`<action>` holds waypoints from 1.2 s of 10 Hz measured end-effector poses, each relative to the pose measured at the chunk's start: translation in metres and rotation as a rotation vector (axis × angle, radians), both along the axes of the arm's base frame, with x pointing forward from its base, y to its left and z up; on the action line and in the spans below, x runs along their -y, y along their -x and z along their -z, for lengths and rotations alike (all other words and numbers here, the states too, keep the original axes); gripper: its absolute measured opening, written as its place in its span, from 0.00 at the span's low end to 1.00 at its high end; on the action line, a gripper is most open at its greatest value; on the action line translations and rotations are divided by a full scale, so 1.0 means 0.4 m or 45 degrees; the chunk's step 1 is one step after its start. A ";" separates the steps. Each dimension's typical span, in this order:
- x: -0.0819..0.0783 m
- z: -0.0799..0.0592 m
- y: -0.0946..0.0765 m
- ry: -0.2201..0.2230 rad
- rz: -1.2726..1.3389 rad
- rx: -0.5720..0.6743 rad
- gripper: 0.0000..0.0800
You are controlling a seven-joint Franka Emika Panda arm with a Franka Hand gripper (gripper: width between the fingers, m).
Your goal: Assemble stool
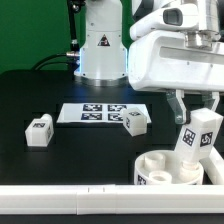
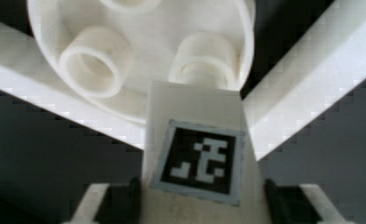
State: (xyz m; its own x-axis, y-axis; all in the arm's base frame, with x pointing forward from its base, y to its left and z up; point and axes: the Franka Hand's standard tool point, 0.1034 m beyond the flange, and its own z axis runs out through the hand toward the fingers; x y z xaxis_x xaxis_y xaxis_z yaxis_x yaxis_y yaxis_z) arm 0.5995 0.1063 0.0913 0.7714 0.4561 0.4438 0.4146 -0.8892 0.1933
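The white round seat (image 1: pixel 168 166) lies at the exterior view's lower right, against the white rail. In the wrist view the seat (image 2: pixel 135 25) shows three raised sockets (image 2: pixel 87 66). My gripper (image 1: pixel 198 122) is shut on a white tagged leg (image 1: pixel 200 138), held tilted with its lower end in a socket of the seat. In the wrist view my gripper (image 2: pixel 201 205) clamps that leg (image 2: pixel 201 140) from both sides, and its far end sits in the right-hand socket (image 2: pixel 201 58). Two more legs lie loose on the table, one at the left (image 1: pixel 38 130) and one (image 1: pixel 135 121) beside the marker board.
The marker board (image 1: pixel 98 113) lies flat in the middle of the black table. The long white rail (image 1: pixel 70 203) runs along the near edge and also shows in the wrist view (image 2: pixel 38 80). The arm's white base (image 1: pixel 100 45) stands behind.
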 end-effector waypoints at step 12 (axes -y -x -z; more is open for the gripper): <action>-0.022 -0.006 -0.013 -0.001 0.023 -0.137 0.79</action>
State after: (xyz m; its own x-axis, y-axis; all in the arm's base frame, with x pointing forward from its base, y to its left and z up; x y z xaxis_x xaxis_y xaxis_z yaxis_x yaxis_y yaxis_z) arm 0.6048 0.1150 0.0937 0.8227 0.4415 0.3580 0.4169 -0.8968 0.1481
